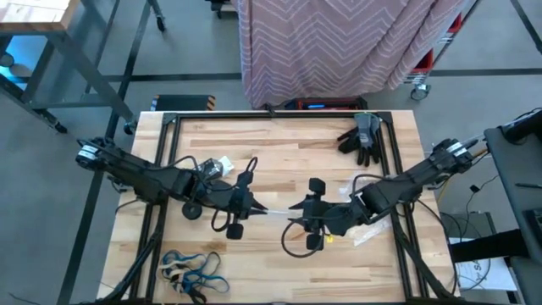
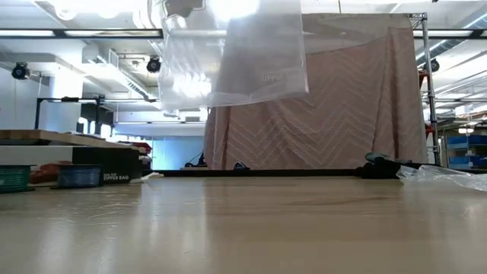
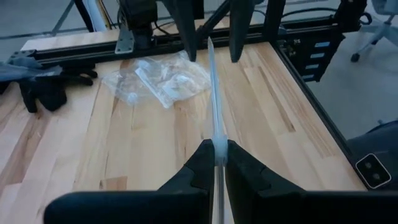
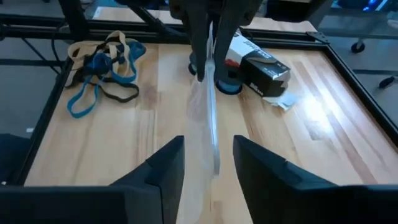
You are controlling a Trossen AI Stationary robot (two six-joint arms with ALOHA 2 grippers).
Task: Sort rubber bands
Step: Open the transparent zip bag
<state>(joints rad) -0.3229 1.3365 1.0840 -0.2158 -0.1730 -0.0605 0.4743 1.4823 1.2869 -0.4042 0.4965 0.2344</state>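
Your rubber bands (image 4: 102, 65) look floppy and tangly, so pinch one loop's end; left gripper (image 3: 216, 152) clamps the clear bag (image 2: 232, 53), right gripper (image 4: 209, 165) fingers apart.

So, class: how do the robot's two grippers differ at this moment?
The left gripper is shut on the edge of the clear plastic bag; the right gripper stands open, the bag's edge between its fingers without being pinched. The left comes in from the table's left side, the right from its right side. Both meet at the same bag, held above the table.
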